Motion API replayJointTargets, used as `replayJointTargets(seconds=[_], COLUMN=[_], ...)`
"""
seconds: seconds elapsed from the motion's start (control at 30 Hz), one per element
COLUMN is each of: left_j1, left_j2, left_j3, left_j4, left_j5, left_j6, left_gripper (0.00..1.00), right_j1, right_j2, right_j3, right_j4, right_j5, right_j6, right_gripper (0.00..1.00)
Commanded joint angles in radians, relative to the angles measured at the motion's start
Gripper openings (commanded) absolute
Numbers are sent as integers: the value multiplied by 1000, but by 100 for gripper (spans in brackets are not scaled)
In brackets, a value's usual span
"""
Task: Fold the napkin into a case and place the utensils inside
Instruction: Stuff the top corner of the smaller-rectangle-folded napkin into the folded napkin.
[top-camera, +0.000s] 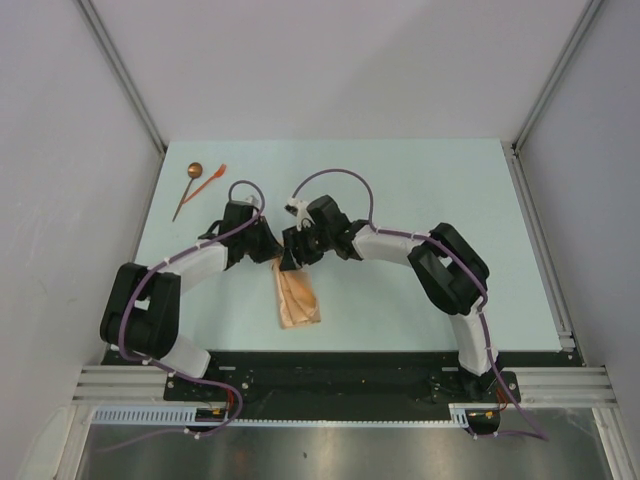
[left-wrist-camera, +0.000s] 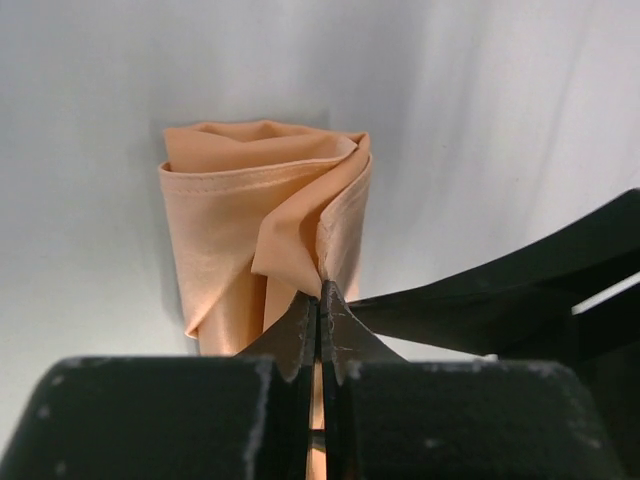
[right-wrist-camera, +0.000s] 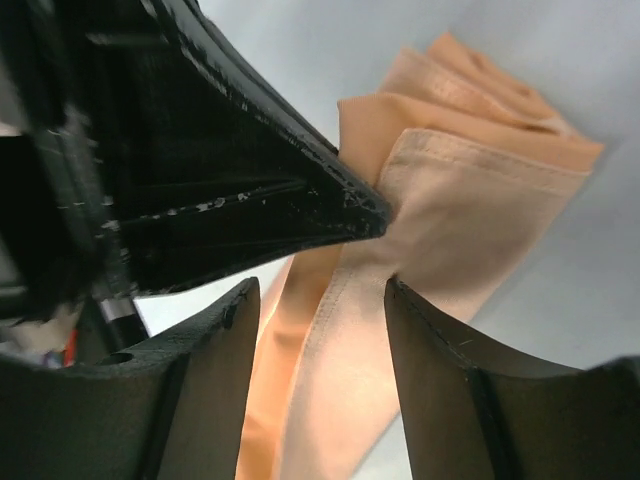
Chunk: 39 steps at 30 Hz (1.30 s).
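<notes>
pinching the folded napkin (left-wrist-camera: 250, 220) at its far end, my left gripper (left-wrist-camera: 320, 300) has its jaws pressed tight together on a hemmed edge of the tan-orange cloth, with one layer caught between the tips. my right gripper (right-wrist-camera: 320, 315) sits just beside it, nearly tip to tip, with its jaws parted and holding nothing. the cloth runs through the gap between them, and i cannot tell whether either jaw brushes it.

from above, the napkin lies as a narrow layered strip on the pale blue-green table (top-camera: 420, 190), a little left of centre. its length runs from my two grippers back toward the near edge. both grippers meet over its far end. from my left wrist, the layers at the same end curl loosely into a rounded mouth.

the dark-handled spoon (top-camera: 186, 192) and the orange fork (top-camera: 212, 181) lie close together near the far left corner of the table. they are well apart from the napkin and outside the cloth.
</notes>
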<state>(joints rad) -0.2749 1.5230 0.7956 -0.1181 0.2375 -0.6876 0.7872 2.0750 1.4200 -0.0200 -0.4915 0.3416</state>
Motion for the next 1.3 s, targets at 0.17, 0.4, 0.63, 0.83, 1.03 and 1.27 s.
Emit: replayJointTargets(seconds=[0.17, 0.4, 0.63, 0.83, 1.03, 1.27], left_j1=[11, 32, 57, 72, 75, 77], left_j2=[6, 11, 32, 34, 40, 40], left_j3=[28, 33, 19, -2, -28, -41], left_j4=[11, 3, 32, 57, 84, 109], left_j5=[79, 112, 180, 210, 232, 253], left_j6=[-61, -85, -125, -142, -167, -191], left_gripper=[0, 0, 0, 0, 0, 0], right_j1=[38, 55, 75, 80, 81, 83], right_j2=[-30, -32, -6, -1, 5, 0], right_j3=[-44, -47, -30, -41, -32, -62], right_j4=[110, 160, 203, 218, 227, 264], right_j5=[169, 257, 267, 327, 338, 344], right_j6=[-96, -99, -124, -119, -121, -82], right_gripper=[59, 61, 50, 40, 42, 45])
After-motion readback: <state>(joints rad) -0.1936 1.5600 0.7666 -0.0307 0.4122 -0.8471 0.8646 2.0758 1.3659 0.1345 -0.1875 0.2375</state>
